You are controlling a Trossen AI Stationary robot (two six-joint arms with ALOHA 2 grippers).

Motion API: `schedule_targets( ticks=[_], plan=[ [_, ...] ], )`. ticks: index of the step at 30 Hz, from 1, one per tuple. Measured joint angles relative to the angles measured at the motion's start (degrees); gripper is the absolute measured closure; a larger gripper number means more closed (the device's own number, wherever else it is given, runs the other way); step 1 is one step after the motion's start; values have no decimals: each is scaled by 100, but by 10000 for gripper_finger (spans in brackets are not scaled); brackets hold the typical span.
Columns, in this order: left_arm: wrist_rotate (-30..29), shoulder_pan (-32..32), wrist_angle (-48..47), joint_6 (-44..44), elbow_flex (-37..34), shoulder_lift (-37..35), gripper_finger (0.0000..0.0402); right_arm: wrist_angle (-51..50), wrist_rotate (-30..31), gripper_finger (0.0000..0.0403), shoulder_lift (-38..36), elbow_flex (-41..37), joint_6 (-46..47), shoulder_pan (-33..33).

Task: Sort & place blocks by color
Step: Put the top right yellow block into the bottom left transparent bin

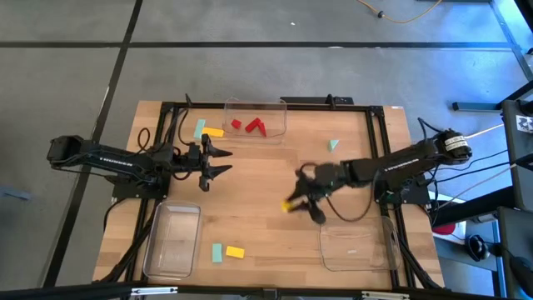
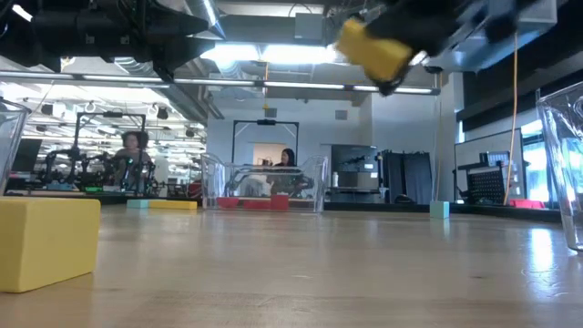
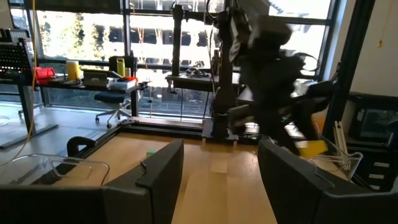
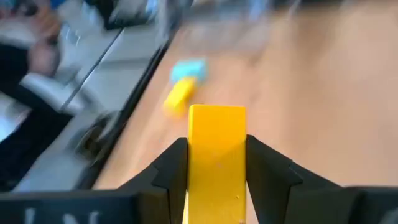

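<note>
Grey floor (image 1: 75, 75) with dark seams; large windows (image 3: 81, 50), desks, office chair (image 3: 112, 102), possibly workshop.

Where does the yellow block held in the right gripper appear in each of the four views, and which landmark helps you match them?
High view: yellow block at centre table, at the right gripper.
Low view: top, right of centre, lifted off the table.
Left wrist view: right of centre, under the far arm.
Right wrist view: bottom centre, between the fingers.
Shared landmark: the clear tray holding red blocks, also in the low view.

Smooth wooden table (image 1: 266, 179), clear glossy plastic trays (image 1: 256, 121), matt dark fingers (image 4: 171, 171)
</note>
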Motion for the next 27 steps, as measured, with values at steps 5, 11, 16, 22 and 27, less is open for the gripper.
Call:
schedule_targets(
  ticks=[5, 11, 16, 22, 27],
  plan=[
    [0, 0, 0, -2, 0, 0, 204, -1933, 590, 273, -2, 863, 1196, 1219],
    [0, -2, 0, -2, 0, 0, 204, -3447, 1824, 266, -4, 1413, 3129, 2596],
    [-15, -2, 0, 0, 0, 0, 204, -4144, 2333, 267, 20, 1432, 4949, 3400],
    [-20, -2, 2, 4, 1, 0, 204, -4522, 2860, 254, 179, 1432, 5833, 3726],
    [-20, -2, 2, 158, 2, 0, 204, -4529, 2871, 248, 297, 1432, 5834, 3720]
  ],
)
